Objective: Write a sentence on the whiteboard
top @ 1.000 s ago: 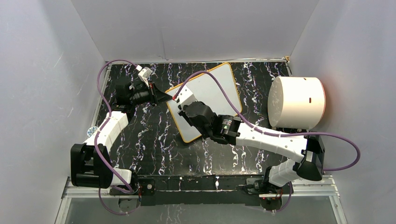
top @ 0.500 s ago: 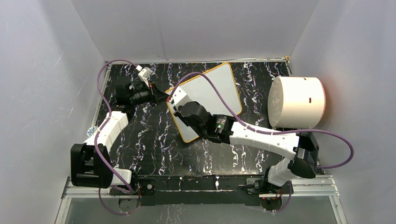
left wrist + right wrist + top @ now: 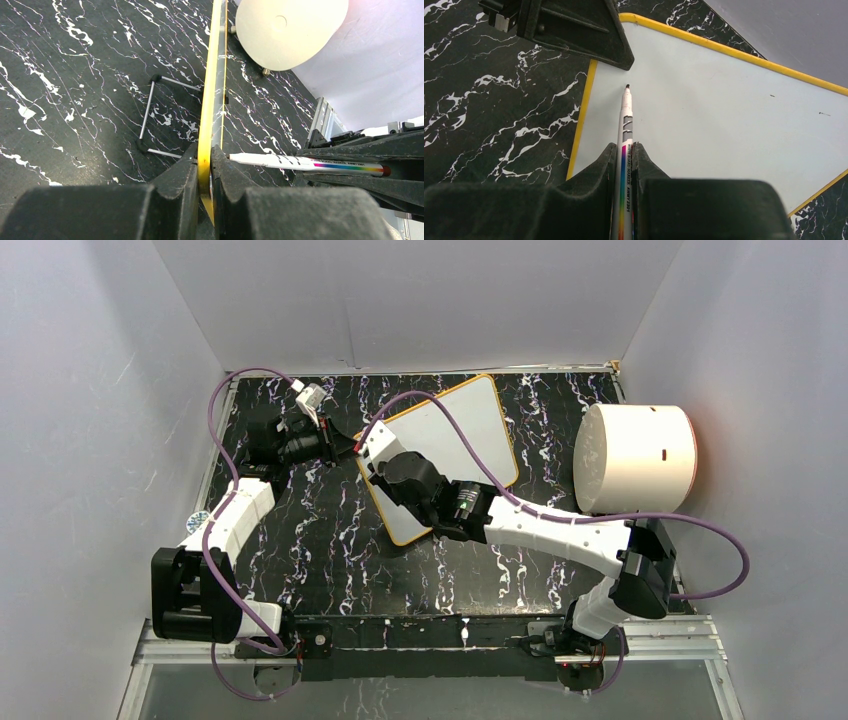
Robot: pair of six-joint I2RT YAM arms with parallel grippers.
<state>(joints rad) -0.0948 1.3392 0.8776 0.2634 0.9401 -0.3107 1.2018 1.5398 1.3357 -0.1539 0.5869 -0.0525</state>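
The whiteboard (image 3: 470, 425) stands tilted on the black marble table, white with an orange-yellow rim, and its face (image 3: 724, 115) is blank apart from tiny specks. My left gripper (image 3: 205, 155) is shut on the rim (image 3: 212, 100) at the board's left corner, also seen in the top view (image 3: 350, 447). My right gripper (image 3: 624, 147) is shut on a white whiteboard marker (image 3: 625, 120) with a rainbow stripe. The marker's dark tip is at the board's surface close to that corner, just below the left fingers (image 3: 589, 30). From the left wrist, the marker (image 3: 280, 161) points at the board.
A big white cylinder (image 3: 635, 460) lies at the right of the table, also in the left wrist view (image 3: 290, 30). A thin wire stand (image 3: 147, 115) props the board from behind. Grey walls enclose the table on three sides.
My right arm has shifted left across the board, bringing the marker toward the left corner. The left gripper and the board have stayed put.
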